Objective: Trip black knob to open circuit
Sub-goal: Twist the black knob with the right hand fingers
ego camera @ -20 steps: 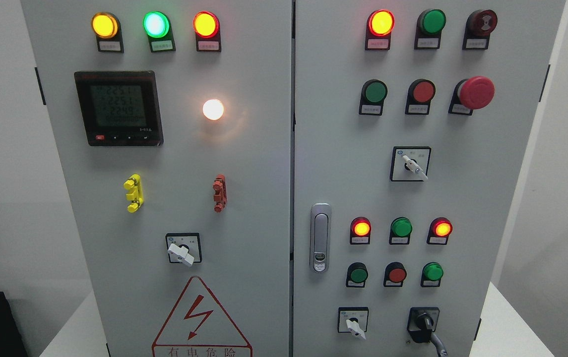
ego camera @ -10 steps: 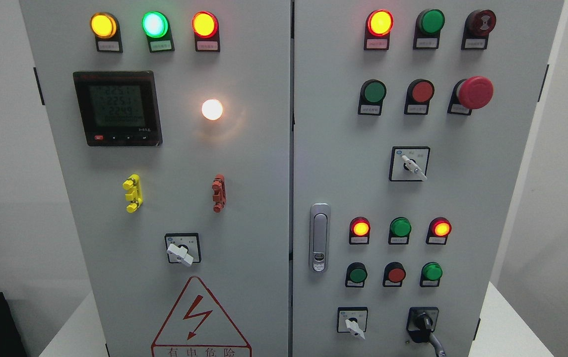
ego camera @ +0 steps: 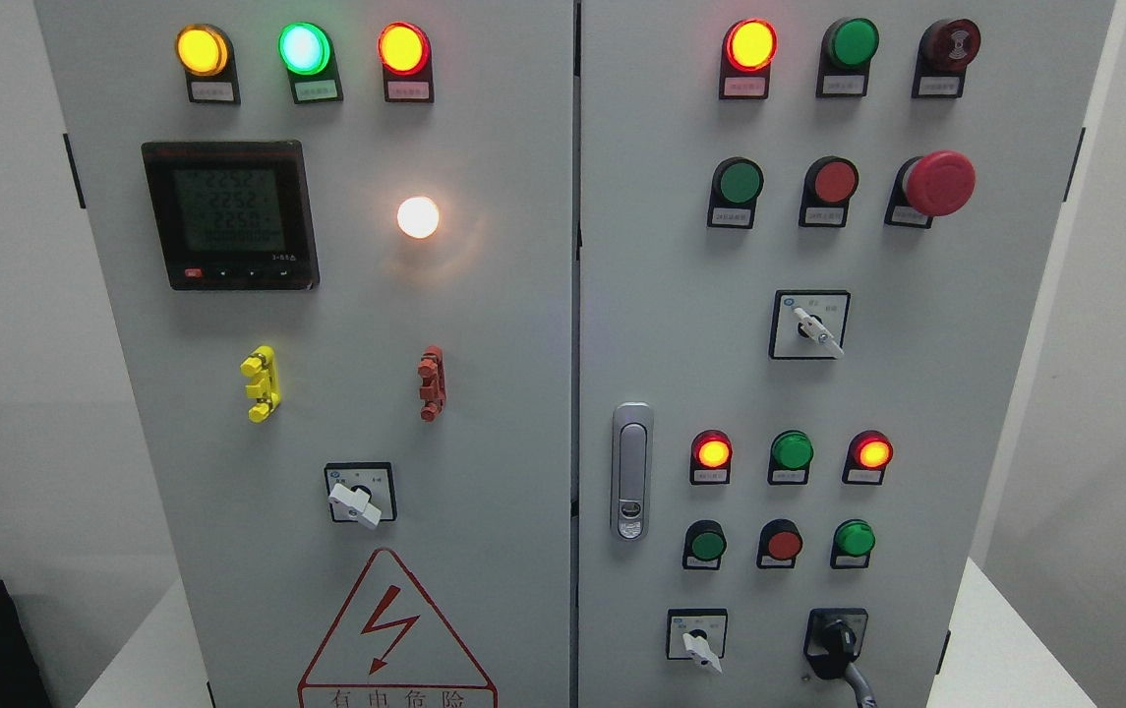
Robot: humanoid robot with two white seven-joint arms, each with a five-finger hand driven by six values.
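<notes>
One black knob [ego camera: 836, 641]; three white selector switches [ego camera: 354, 504]; one meter [ego camera: 229, 214]; one door handle [ego camera: 631, 471].

The cabinet doors [ego camera: 484, 324] look like matt painted metal. The door latch [ego camera: 631, 470] is shiny, chrome-like metal. The black knob [ego camera: 836, 641] and red mushroom button [ego camera: 940, 183] look like smooth, glossy plastic.

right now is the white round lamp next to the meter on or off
On. The white round lamp glows brightly and casts a warm halo on the grey cabinet door around it.
</notes>
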